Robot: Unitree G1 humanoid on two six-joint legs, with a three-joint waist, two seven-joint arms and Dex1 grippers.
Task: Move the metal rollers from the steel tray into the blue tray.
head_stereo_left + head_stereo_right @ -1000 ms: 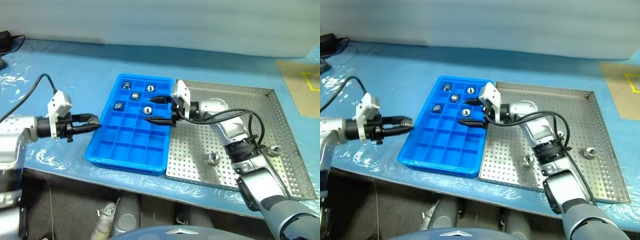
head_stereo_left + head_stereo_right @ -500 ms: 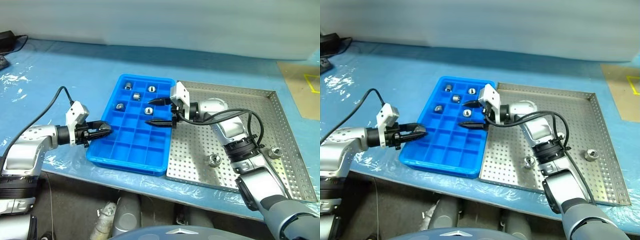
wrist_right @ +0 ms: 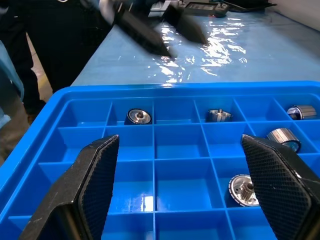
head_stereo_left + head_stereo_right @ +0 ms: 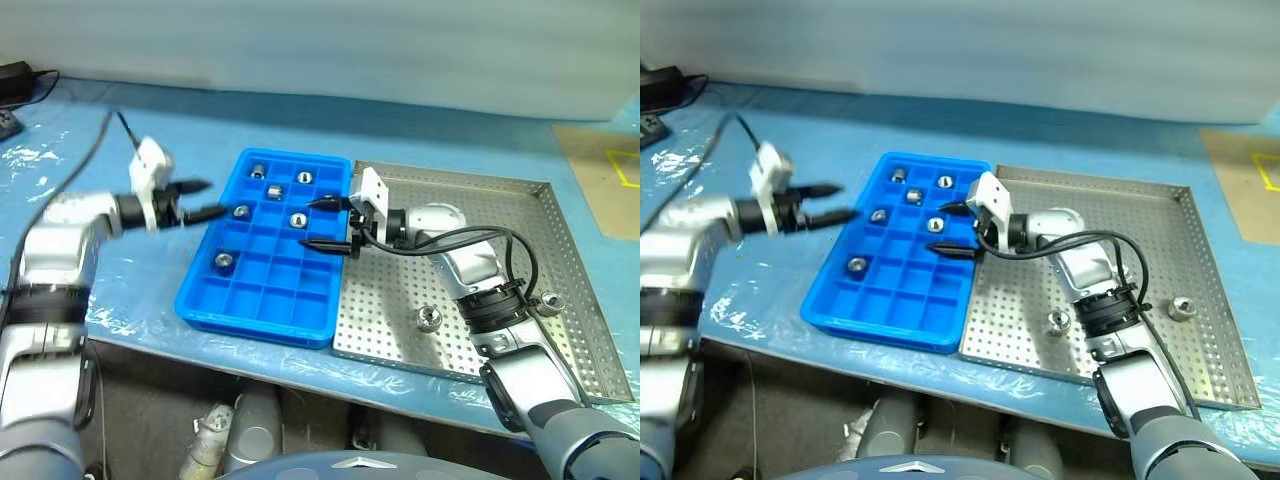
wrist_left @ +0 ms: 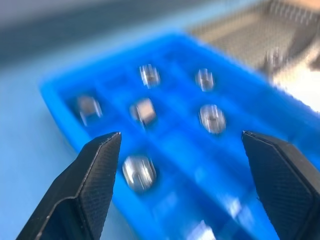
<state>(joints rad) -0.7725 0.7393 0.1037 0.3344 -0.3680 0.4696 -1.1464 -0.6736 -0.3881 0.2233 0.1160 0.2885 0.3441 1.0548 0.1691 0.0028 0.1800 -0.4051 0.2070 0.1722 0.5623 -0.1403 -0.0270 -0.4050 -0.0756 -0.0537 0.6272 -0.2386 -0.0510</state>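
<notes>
Left pincer [image 4: 201,199] now spread wide and empty, lifted off blue tray's [image 4: 262,300] left rim; new roller [image 4: 224,260] lies in cell near that rim, so six in blue tray, drop done; right pincer [image 4: 327,223] open, empty, over blue tray's right edge; two rollers [image 4: 429,318] left on steel tray [image 4: 560,270]; left wrist view blurred, roller ridges unreadable.

There were eight metal rollers [image 4: 224,260] in all: six lay in separate compartments of the one blue tray [image 4: 262,297], and two lay on the one steel tray [image 4: 400,330]. Two grippers were in view, left gripper [image 4: 204,200] and right gripper [image 4: 316,223].
</notes>
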